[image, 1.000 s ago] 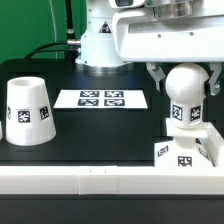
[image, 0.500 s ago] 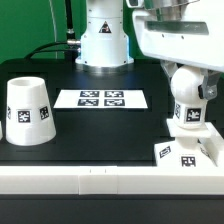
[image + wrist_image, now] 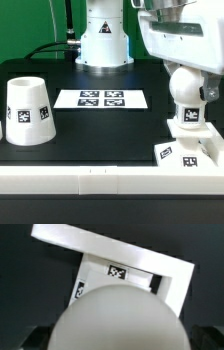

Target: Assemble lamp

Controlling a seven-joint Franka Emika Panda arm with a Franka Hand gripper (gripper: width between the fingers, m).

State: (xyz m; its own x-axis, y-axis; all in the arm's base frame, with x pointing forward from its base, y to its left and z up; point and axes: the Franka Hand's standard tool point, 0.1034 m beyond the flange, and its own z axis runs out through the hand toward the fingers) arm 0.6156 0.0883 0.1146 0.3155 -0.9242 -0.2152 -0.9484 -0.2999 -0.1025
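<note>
One change: bulb (image 3: 186, 100) has shifted toward exterior view's right, now upright on base (image 3: 186, 154). Hand (image 3: 189, 82) opens around bulb. Seating likely underway; shade (image 3: 28, 110) well apart on worktop (image 3: 110, 125).

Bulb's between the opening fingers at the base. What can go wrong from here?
1. In the wrist view the bulb hides its seat on the base, so it may go in crooked unseen.
2. The gripper is opening around a rounded surface; the bulb might slip or tilt when pushed.
3. The base looks unclamped and may shift.
</note>
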